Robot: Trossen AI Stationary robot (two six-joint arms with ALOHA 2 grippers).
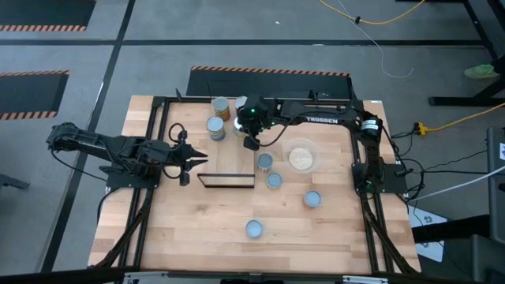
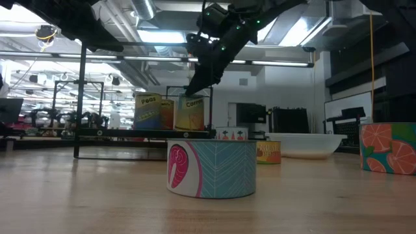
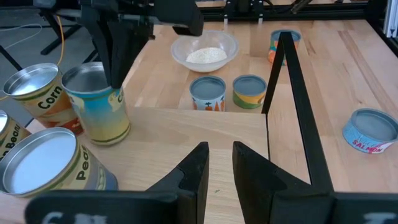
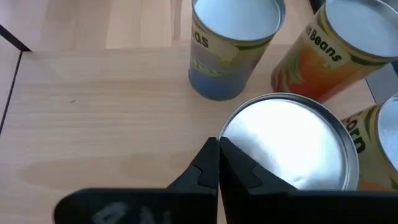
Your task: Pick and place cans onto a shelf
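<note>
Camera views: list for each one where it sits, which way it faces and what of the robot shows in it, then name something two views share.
High view: overhead, straight down; both arms, left gripper, right gripper, the shelf.
Low view: table height, level across; right arm descending over shelved cans, salmon can nearest.
Left wrist view: on the left wrist, facing along the shelf; own parted fingers, right arm beyond.
Right wrist view: on the right wrist, facing down; own shut fingers over a silver can top.
Shared: the white bowl shows in the high, low and left wrist views.
</note>
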